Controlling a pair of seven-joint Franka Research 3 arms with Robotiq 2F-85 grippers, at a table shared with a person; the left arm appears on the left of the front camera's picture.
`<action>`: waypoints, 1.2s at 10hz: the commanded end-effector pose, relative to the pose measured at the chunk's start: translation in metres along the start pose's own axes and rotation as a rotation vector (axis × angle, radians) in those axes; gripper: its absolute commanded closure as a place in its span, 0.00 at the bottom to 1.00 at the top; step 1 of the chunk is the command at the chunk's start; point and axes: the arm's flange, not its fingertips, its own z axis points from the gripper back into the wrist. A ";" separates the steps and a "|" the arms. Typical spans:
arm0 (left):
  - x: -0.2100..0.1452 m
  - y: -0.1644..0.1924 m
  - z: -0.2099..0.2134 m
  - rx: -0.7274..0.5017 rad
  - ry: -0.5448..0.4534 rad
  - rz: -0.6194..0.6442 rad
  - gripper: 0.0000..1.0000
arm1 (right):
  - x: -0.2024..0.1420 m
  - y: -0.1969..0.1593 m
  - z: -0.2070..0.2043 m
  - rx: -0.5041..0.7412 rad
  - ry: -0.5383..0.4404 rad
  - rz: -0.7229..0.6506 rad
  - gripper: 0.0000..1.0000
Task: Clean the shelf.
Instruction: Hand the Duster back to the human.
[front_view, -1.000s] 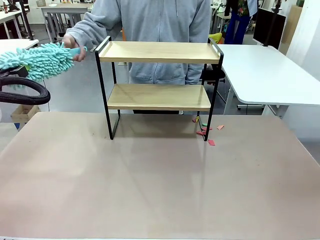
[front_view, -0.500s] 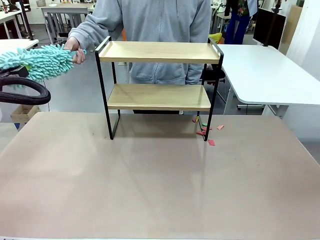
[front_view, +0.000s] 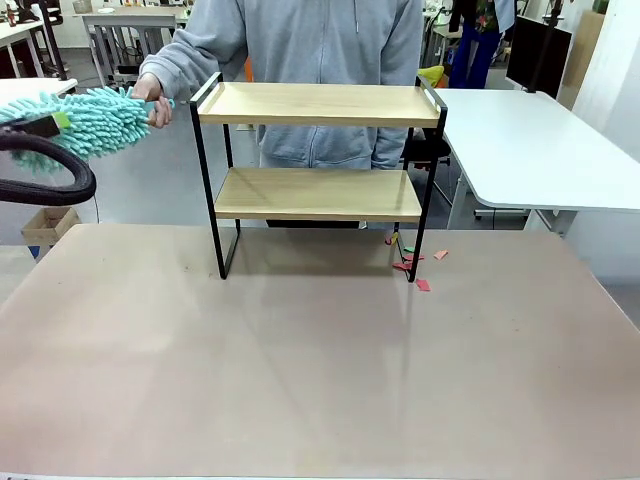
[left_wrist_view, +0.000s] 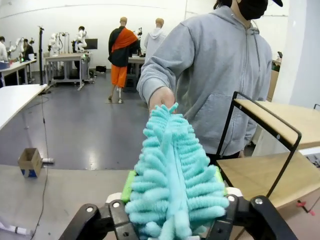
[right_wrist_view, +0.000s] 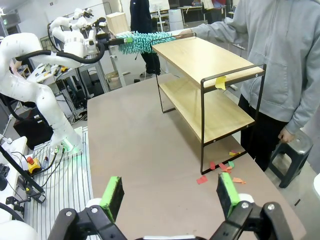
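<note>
Shelf (front_view: 318, 150): two-tier rack, light wooden boards in a thin black frame, standing upright toward the far side of the brown table (front_view: 300, 370), both boards bare; seen also from the left wrist (left_wrist_view: 270, 150) and the right wrist (right_wrist_view: 205, 85). A yellow tag is stuck to its top rail at one end (right_wrist_view: 220, 82)

Duster (front_view: 90, 120): turquoise, shaggy microfibre head, held level off the shelf's left end, clear of the table; close up from the left wrist (left_wrist_view: 175, 180), farther off from the right wrist (right_wrist_view: 147, 39). Its handle end is in the person's hand (front_view: 150, 95), just beside the top rail of the shelf

Left gripper (left_wrist_view: 175, 200): at the duster head, green pads (left_wrist_view: 129, 185) on either side of the fluff; fingers spread apart, and whether the pads press the fluff I cannot tell. In the front view it sits at the left edge (front_view: 45, 125)

Right gripper (right_wrist_view: 170, 192): hanging over the near part of the table, fingers wide apart, nothing between them

Person (front_view: 300, 60): grey hooded top, standing behind the shelf at the far side

Scraps (front_view: 415, 265): small red, pink and green paper bits on the table by the shelf's right front leg; also seen from the right wrist (right_wrist_view: 222, 170)
</note>
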 end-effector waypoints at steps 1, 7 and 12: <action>0.039 -0.001 0.015 0.006 0.008 0.065 0.00 | 0.001 0.001 0.002 0.005 -0.010 0.015 0.00; 0.175 0.081 0.076 0.086 -0.158 0.452 0.00 | 0.001 0.001 0.002 0.005 -0.010 0.015 0.00; 0.177 0.125 0.105 0.121 -0.199 0.528 0.00 | 0.001 0.001 0.002 0.005 -0.010 0.015 0.00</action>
